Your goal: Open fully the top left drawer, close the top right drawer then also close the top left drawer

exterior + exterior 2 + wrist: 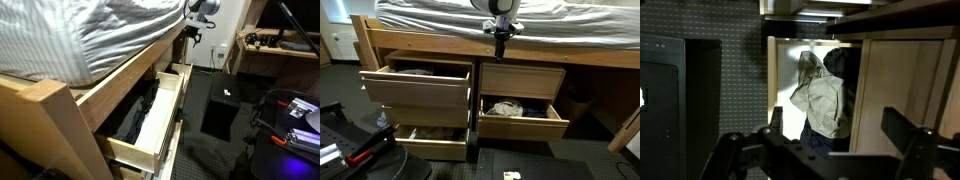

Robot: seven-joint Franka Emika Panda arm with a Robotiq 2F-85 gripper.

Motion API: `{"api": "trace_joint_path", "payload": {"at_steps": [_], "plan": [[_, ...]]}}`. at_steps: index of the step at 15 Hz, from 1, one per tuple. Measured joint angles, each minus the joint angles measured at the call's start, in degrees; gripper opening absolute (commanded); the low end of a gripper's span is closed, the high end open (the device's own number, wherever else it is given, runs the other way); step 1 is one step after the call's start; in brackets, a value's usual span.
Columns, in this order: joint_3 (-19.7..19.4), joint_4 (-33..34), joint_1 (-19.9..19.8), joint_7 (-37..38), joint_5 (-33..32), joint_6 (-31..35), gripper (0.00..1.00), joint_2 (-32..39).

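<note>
The top left drawer stood pulled out from the bed frame, long axis running along it and front facing the room. Both exterior views showed its black clothing. The top right drawer seemed flush, though the angle was poor. Five drawers showed, and both lower drawers were out. The wrist and front exterior views showed pale fabric. The gripper hung above the two top drawers, jaws spread, empty.
</note>
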Motion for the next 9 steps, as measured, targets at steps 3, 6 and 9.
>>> {"api": "trace_joint_path", "payload": {"at_steps": [3,6,9], "plan": [[-0.06,0.01,0.08,0.0,-0.02,0.3,1.0,0.89],[-0.07,-0.13,0.11,-0.43,-0.33,0.31,1.0,1.63],[-0.23,-3.33,-0.18,-4.19,-0.55,0.5,1.0,-0.19]]}}
